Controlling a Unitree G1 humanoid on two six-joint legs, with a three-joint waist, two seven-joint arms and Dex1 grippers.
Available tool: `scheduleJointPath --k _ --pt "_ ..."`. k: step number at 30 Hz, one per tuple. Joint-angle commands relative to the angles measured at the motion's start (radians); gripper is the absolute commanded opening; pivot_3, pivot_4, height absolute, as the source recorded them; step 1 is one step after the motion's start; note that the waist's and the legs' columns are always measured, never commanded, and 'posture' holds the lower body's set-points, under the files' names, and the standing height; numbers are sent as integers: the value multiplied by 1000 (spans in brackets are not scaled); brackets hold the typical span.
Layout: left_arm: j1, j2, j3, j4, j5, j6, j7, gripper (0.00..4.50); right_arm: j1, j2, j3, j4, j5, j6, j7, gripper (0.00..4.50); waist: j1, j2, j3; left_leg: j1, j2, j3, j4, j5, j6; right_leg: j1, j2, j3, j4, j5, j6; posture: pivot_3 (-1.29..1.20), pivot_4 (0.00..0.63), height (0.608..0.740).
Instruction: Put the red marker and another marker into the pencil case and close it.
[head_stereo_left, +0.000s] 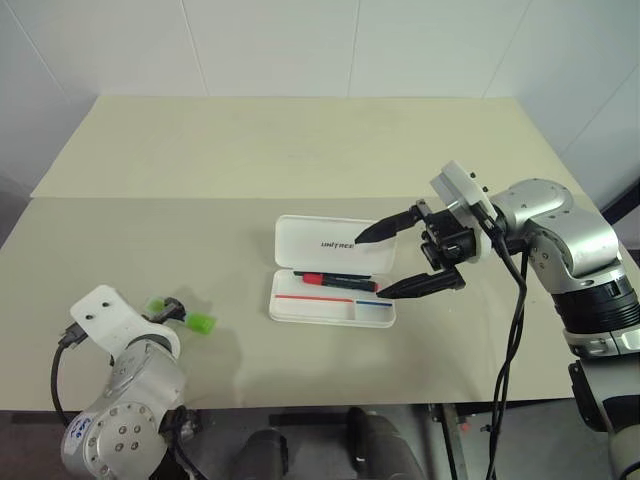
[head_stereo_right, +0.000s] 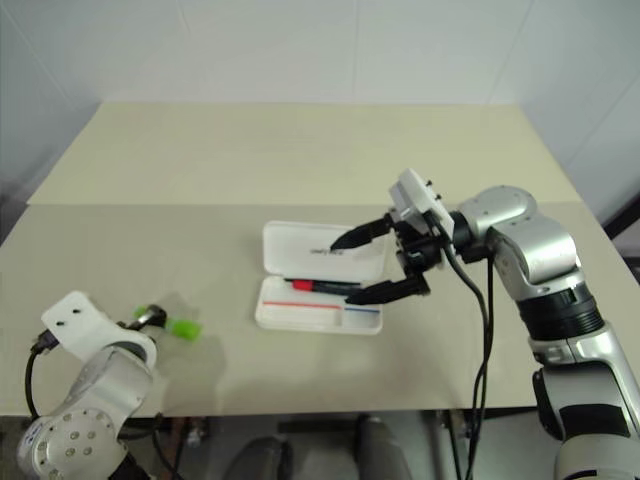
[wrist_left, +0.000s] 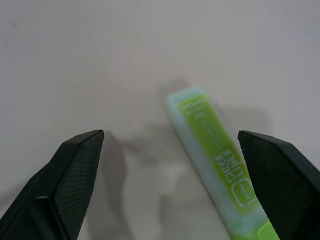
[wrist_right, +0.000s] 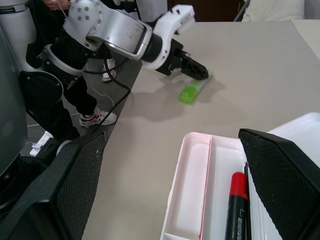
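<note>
Two grippers: we are seeing the left gripper (wrist_left: 170, 145) gaping wide around the green highlighter (head_stereo_left: 201, 322), nothing pinched; the right gripper (head_stereo_left: 372, 262) is hovering spread over the pencil case (head_stereo_left: 330, 300), carrying nothing.
Red marker (head_stereo_left: 335, 282): lying inside the open case.
Risk: we are judging the highlighter is sitting off-centre, close to one finger (wrist_left: 280, 175), so closing could be knocking it aside.
Surface: we are looking at a beige table (head_stereo_left: 250, 150), white walls behind.

Head pair looks down over table (head_stereo_left: 250, 150) (same scene); wrist views sit close, low along fingers.
</note>
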Motion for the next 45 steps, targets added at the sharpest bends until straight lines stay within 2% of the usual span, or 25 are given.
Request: scheduleJointPath --k 1,13,16,24,25,28,31,38,42,45 --pt "-109 -107 56 43 -67 -39 51 4500 -4 -5 -24 -24 25 -10 88 4476 1 0 0 0 0 0 0 0 0 0 0 0 0 0 0 0 150 740" --pt "-97 -85 -5 129 -242 -73 282 4500 -17 0 -32 -2 25 -19 88 4476 17 2 -1 1 -1 1 0 0 0 1 -1 1 0 0 0 0 150 740" --pt "-100 -55 -16 148 -279 -91 331 3882 -24 11 -35 3 22 -18 86 4500 25 2 -1 1 -2 1 0 0 0 1 -1 1 -1 0 0 0 150 740" --pt "-100 -8 -49 180 -356 -120 405 1273 -32 26 -40 2 22 -17 78 4500 39 2 -1 1 -2 1 0 0 0 1 -1 1 -1 -3 -5 0 150 740" --pt "-100 -3 -54 185 -367 -123 415 1070 -33 27 -40 1 23 -16 78 4500 39 2 -1 1 -2 1 0 0 0 1 -1 1 -1 -3 -5 0 150 740" --pt "-100 23 -72 190 -379 -144 394 1067 -33 30 -41 -3 24 -14 74 4500 43 2 -1 1 -2 1 0 0 0 1 -1 1 -1 -2 -4 0 150 740" --pt "-92 76 -92 184 -356 -159 340 1067 -33 33 -42 -4 23 -15 71 4500 48 2 -1 1 -2 1 0 1 0 1 -1 1 -1 -3 -5 0 150 740" --pt "-64 348 -80 174 -206 -260 35 1067 -15 36 -45 -1 14 -21 58 4500 31 1 0 1 0 0 -1 3 -3 1 1 -1 0 -2 -8 0 150 740" --pt "-63 422 -61 200 -167 -349 -155 1067 1 41 -55 3 13 -20 35 4500 23 1 0 0 0 0 -2 2 -3 0 0 -1 -2 -2 -8 0 150 740" --pt "-61 486 -95 219 -126 -399 -335 1067 25 41 -67 -1 10 -18 14 4500 23 0 0 -1 0 0 -2 2 -2 -1 0 -1 -2 -2 -8 0 150 740"
